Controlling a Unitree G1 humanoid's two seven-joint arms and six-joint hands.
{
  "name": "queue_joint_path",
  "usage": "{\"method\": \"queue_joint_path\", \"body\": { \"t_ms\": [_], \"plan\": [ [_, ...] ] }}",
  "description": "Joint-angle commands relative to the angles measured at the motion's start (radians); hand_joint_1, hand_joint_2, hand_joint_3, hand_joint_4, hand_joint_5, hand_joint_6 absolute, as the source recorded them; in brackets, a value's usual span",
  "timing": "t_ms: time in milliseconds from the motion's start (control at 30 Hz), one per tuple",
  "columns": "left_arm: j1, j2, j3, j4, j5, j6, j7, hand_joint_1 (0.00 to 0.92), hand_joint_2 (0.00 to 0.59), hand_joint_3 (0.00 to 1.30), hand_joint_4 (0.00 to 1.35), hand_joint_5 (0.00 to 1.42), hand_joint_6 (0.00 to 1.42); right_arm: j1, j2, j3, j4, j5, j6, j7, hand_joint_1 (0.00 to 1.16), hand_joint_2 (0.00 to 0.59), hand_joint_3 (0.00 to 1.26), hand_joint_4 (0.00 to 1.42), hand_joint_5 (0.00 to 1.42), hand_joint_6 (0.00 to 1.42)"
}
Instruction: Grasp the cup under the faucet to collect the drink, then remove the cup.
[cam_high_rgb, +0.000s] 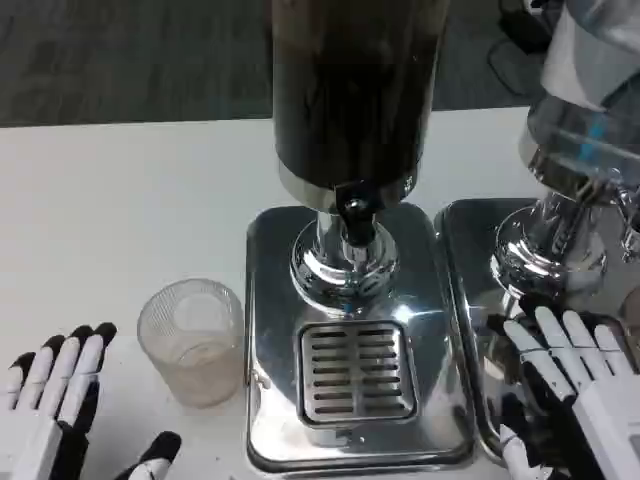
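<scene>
A clear ribbed plastic cup (192, 341) stands upright on the white table, just left of the dispenser's steel base (275, 390). The dark drink dispenser (350, 90) rises at the centre, with its black faucet (354, 215) above the slotted drip grate (357, 371). Nothing stands on the grate. My left hand (60, 410) lies at the bottom left, fingers spread and holding nothing, a short way left of the cup. My right hand (575, 385) lies at the bottom right over the second dispenser's base, fingers apart and holding nothing.
A second dispenser (570, 160) with a clear tank stands on its own steel base (470, 290) at the right, close beside the first. The table's far edge (130, 122) runs along the top, with dark floor beyond.
</scene>
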Motion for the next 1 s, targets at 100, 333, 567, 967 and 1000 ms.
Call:
{"method": "queue_joint_path", "body": {
  "t_ms": [100, 333, 567, 967, 1000],
  "plan": [
    [0.018, -0.016, 0.000, -0.009, 0.000, 0.008, 0.011, 0.000, 0.177, 0.00, 0.00, 0.00, 0.00, 0.004, -0.006, -0.003, 0.003, 0.025, -0.004, 0.011, 0.31, 0.586, 0.13, 0.01, 0.00, 0.00],
    [0.016, -0.027, 0.003, -0.004, -0.005, 0.009, 0.012, 0.000, 0.177, 0.00, 0.00, 0.00, 0.00, 0.002, -0.009, -0.005, 0.005, 0.029, -0.005, 0.013, 0.31, 0.586, 0.13, 0.02, 0.00, 0.00],
    [0.005, -0.052, 0.014, 0.016, -0.020, 0.017, 0.040, 0.000, 0.174, 0.00, 0.00, 0.00, 0.00, -0.018, 0.006, -0.002, 0.021, 0.026, 0.010, 0.012, 0.32, 0.586, 0.13, 0.02, 0.00, 0.00],
    [-0.118, -0.022, 0.061, 0.251, -0.162, -0.144, 0.122, 0.000, 0.078, 0.00, 0.00, 0.00, 0.00, -0.040, 0.100, 0.068, 0.061, -0.052, 0.087, -0.058, 0.33, 0.586, 0.14, 0.02, 0.00, 0.00],
    [-0.138, -0.015, 0.062, 0.292, -0.187, -0.172, 0.119, 0.000, 0.077, 0.00, 0.00, 0.00, 0.00, -0.040, 0.109, 0.079, 0.065, -0.062, 0.095, -0.068, 0.33, 0.586, 0.14, 0.02, 0.00, 0.00]
  ]
}}
